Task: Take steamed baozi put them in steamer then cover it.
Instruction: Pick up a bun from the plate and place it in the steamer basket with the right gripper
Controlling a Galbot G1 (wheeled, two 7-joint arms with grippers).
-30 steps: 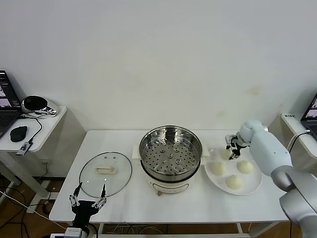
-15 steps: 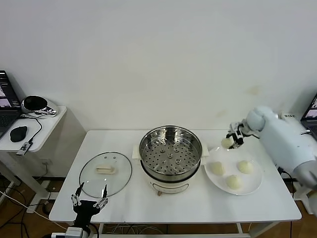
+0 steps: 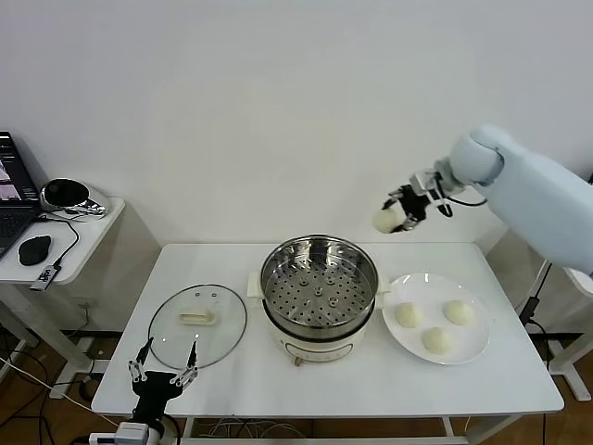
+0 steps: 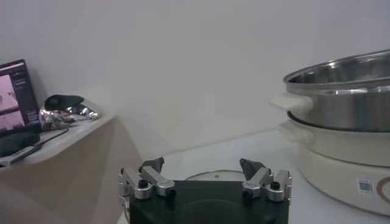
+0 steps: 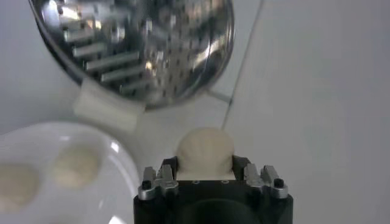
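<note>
My right gripper (image 3: 390,218) is shut on one cream-white baozi (image 3: 384,221) and holds it in the air, above and just right of the steamer's (image 3: 319,283) rim. In the right wrist view the baozi (image 5: 205,151) sits between the jaws with the steamer (image 5: 140,42) beyond. Three more baozi (image 3: 407,314) (image 3: 459,311) (image 3: 437,340) lie on the white plate (image 3: 473,349) right of the steamer. The steamer's perforated tray holds nothing. The glass cover (image 3: 197,324) with its white handle lies flat on the table left of the steamer. My left gripper (image 3: 162,376) is open, low at the table's front left edge.
A side table (image 3: 56,232) at the far left carries a laptop, a mouse and a shiny round object. The steamer (image 4: 341,91) fills the left wrist view's right side. The white wall stands close behind the table.
My right gripper has lifted one baozi off the plate and carried it up and left toward the steamer. The plate now holds three. The left arm has not moved.
</note>
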